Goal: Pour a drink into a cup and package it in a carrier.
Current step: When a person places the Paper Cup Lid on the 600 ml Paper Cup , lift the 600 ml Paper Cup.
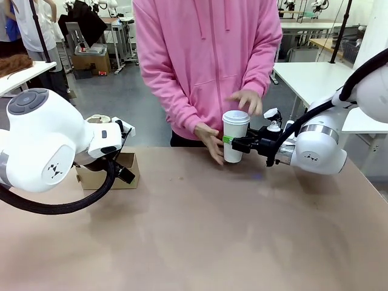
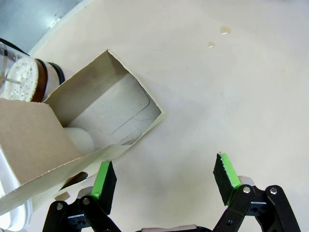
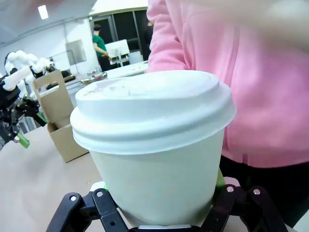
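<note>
Carrier: brown cardboard, standing on the surface at centre left of the front view, partly behind the left arm. In the left wrist view its open slot lies at centre left, and the left fingers are spread wide at the lower edge of the frame, one pad just beside the cardboard, holding nothing. Farther back, right of centre, the white lidded cup stands upright, clamped at mid-height by the right fingers. One hand of the person touches the cup's left side; the other hand hovers above its lid. Behind, the pink hoodie.
</note>
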### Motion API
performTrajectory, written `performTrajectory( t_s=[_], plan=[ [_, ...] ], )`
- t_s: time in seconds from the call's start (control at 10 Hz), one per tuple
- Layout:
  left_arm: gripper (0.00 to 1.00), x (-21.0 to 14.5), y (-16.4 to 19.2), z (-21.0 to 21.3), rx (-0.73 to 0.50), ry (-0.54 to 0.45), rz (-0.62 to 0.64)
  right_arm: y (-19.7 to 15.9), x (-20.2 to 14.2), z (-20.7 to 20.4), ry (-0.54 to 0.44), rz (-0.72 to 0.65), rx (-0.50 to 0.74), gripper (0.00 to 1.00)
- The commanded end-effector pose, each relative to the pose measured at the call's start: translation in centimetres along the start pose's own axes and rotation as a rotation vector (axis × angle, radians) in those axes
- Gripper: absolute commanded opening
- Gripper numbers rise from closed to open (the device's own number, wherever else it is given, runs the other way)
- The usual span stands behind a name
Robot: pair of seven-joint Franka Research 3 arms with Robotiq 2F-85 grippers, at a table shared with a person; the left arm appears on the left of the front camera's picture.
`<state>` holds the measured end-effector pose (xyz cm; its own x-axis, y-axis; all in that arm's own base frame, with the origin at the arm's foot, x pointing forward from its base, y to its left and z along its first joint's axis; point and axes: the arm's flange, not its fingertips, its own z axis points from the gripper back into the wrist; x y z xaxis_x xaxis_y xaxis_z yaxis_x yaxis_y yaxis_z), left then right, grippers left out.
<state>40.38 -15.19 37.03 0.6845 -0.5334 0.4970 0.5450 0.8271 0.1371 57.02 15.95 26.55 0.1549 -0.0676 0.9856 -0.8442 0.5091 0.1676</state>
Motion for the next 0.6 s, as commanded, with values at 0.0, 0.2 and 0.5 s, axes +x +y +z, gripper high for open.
performTrajectory(
  t_s=[0.0,0.2,0.5],
  plan=[
    [1.00,-0.02,0.01,0.04,-0.002,-0.001,0.001,0.14,0.41,-0.18,-0.007,0.001,-0.003,0.80],
    [1.00,-0.02,0.01,0.04,-0.002,-0.001,0.001,0.14,0.41,-0.18,-0.007,0.001,-0.003,0.80],
    [1.00,-0.02,0.01,0.04,-0.002,-0.001,0.001,0.14,0.41,-0.18,-0.007,0.001,-0.003,0.80]
  ],
)
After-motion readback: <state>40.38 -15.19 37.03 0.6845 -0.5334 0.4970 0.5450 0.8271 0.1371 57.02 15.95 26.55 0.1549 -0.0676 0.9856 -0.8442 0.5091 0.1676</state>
